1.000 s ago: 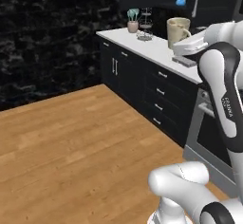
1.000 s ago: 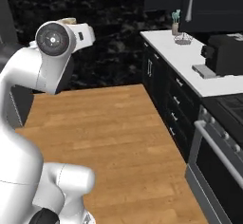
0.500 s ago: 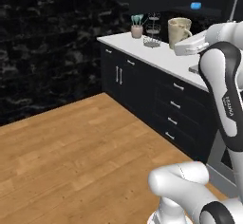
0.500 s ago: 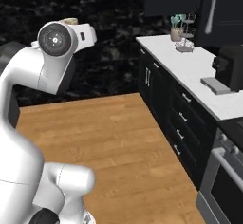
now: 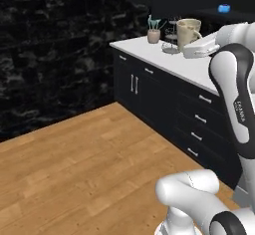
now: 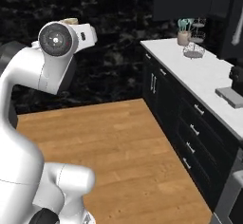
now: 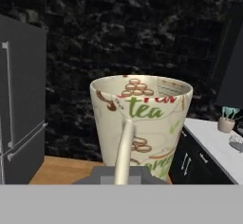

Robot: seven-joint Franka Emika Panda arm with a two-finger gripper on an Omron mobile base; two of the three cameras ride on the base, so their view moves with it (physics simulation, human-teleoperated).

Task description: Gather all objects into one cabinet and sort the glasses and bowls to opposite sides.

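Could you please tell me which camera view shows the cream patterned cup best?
The hand view: the cream cup is close and upright, print readable, gripper shut on its handle. The left base view shows it small and high; the right base view shows just its rim.

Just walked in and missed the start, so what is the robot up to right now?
The robot's claw is shut on the cream cup, a patterned one with "tea" printed on it, holding it upright in the air over the wooden floor. The white counter with its utensil pot lies off to the side. The cup is being carried and is not yet set down.
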